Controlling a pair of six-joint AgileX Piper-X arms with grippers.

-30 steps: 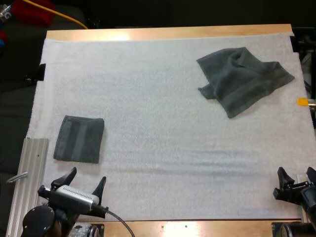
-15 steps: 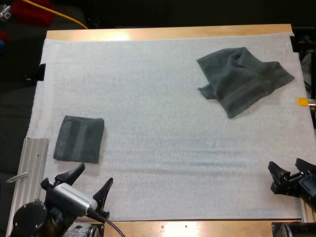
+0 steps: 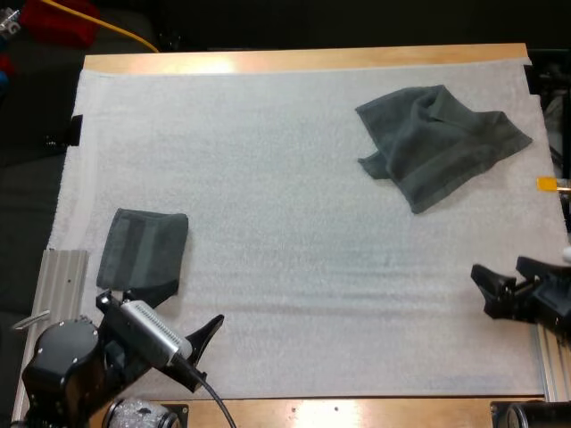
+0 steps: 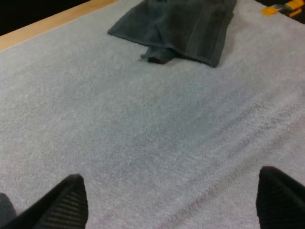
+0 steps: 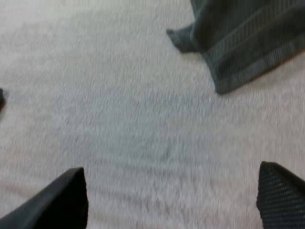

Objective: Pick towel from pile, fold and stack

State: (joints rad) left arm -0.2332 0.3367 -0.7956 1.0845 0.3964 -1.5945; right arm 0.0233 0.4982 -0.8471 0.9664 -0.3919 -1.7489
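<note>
At the far right of the white mat lies the crumpled towel, dark grey-green, bunched along its far side, with a woven band across its near part and one corner reaching towards the mat's right edge. It lies well apart from both grippers. The right gripper hangs at the near right of the mat, on the near side of that towel, its fingers spread wide with nothing between them; from its wrist view the towel's near corner lies ahead over bare mat. The left gripper sits at the near left, also spread wide and holding nothing, its fingers apart above bare mat, the crumpled towel far ahead of them near the bench's wooden far edge.

A folded towel lies flat near the mat's left edge, just beyond the left gripper. From the high view one finger shows over its near edge; it is well above the towel, not touching it. A ribbed metal rail lies along the near left edge beside the folded towel. Between the two towels the middle of the mat is open, from the near edge to the far one.
</note>
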